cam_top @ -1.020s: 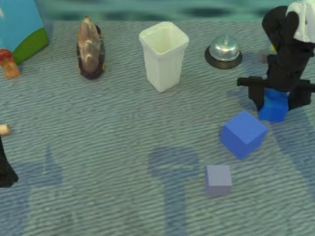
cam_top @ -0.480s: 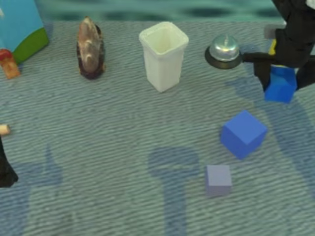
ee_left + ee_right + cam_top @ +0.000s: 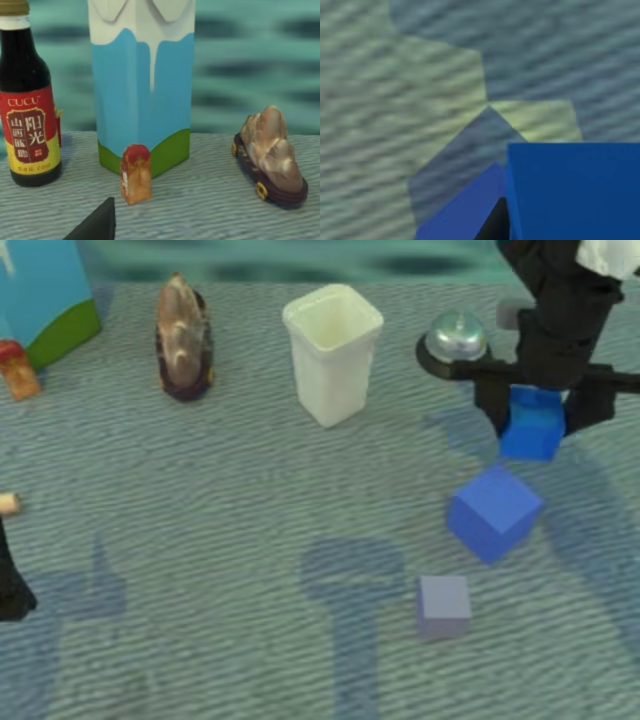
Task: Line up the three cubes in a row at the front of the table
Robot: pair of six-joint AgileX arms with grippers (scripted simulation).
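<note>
While our right gripper (image 3: 533, 420) holds the small bright blue cube (image 3: 530, 430) clamped between its fingers, above the tabletop (image 3: 230, 520), we judge that the step in hand is to carry this cube to the row at the front. To do it well, we should keep the cube high enough to pass over the larger medium-blue cube (image 3: 494, 512), which lies just in front of the gripper, and put it down beside the pale lavender-grey cube (image 3: 444, 605), which lies farther to the front, with the faces square to it. The call bell (image 3: 456, 340) is just beside the gripper, so we should not swing back.

Compared with half a second ago, the gripper with its cube has moved left and slightly forward, nearer to the medium-blue cube; both other cubes have not moved.

Our left gripper (image 3: 12, 590) is parked at the left edge; we cannot tell its fingers.
</note>
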